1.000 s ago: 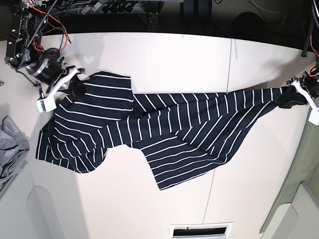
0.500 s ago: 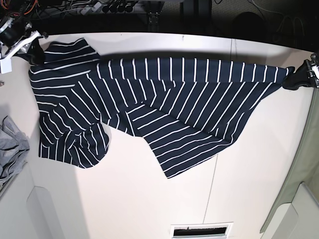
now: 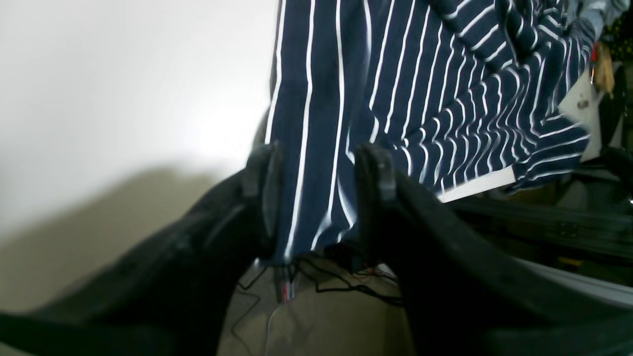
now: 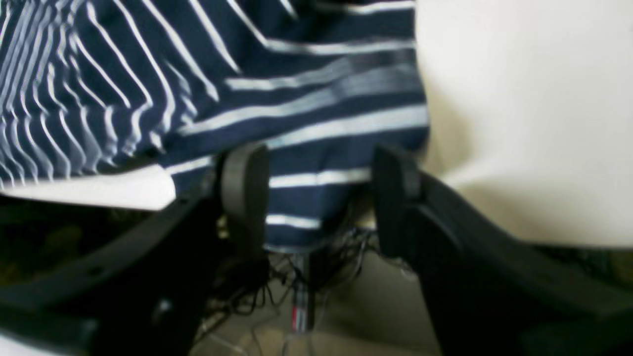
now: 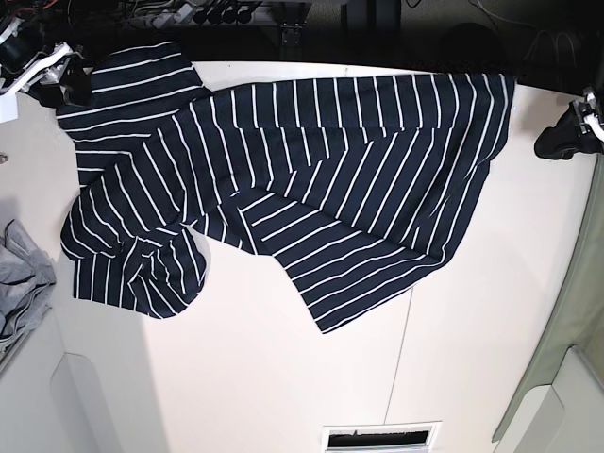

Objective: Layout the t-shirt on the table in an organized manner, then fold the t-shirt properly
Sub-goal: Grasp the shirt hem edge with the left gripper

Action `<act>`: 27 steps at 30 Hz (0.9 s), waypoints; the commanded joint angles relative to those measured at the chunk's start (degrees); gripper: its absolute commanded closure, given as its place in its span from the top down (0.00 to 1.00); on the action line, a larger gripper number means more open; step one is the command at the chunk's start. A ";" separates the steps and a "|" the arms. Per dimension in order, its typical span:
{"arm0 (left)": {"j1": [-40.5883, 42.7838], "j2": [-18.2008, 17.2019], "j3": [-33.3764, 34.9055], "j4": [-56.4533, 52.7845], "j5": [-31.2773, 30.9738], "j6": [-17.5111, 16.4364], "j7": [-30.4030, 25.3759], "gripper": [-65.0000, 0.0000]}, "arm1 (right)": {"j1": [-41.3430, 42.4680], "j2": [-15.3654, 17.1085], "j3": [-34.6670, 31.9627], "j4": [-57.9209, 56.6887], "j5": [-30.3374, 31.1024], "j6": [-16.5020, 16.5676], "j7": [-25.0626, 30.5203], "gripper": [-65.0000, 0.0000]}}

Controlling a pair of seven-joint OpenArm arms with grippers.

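Note:
The dark navy t-shirt (image 5: 311, 179) with thin white stripes lies spread wide across the far half of the white table (image 5: 264, 377). One sleeve is bunched at the front left. My right gripper (image 5: 58, 83) sits at the shirt's far left corner. In the right wrist view its jaws (image 4: 319, 178) stand open with the striped t-shirt (image 4: 316, 123) edge lying between them. My left gripper (image 5: 569, 134) is at the far right, a little apart from the shirt's corner. The left wrist view has the gripper (image 3: 319, 168) open, the striped t-shirt (image 3: 395, 74) between and beyond the fingers.
A plain grey cloth (image 5: 21, 283) lies crumpled at the table's left edge. A thin dark seam (image 5: 406, 330) runs across the table right of the middle. A slotted vent (image 5: 380, 437) sits at the near edge. Cables and dark gear line the far edge.
Both grippers have gone from shut to open. The shirt's right corner has dropped slack, away from the left gripper. The shirt's top edge has shifted toward the far table edge.

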 commanded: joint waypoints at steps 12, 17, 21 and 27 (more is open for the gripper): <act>-7.37 -1.38 1.53 0.83 8.24 -0.28 -14.16 0.41 | 13.31 0.94 0.46 -1.22 -0.61 -0.59 3.63 0.51; -15.34 -1.38 12.66 0.79 16.13 -0.28 -18.80 0.41 | 20.06 0.92 -0.20 -9.27 -0.63 -1.05 3.63 0.51; -22.10 -1.36 25.42 0.39 27.45 2.56 -29.38 0.41 | 23.12 0.87 -2.84 -16.55 -0.66 -1.03 3.67 0.50; -32.35 3.96 41.86 -0.48 36.02 9.62 -29.73 0.21 | 23.41 0.09 -7.45 -21.86 -0.90 -0.46 4.44 0.06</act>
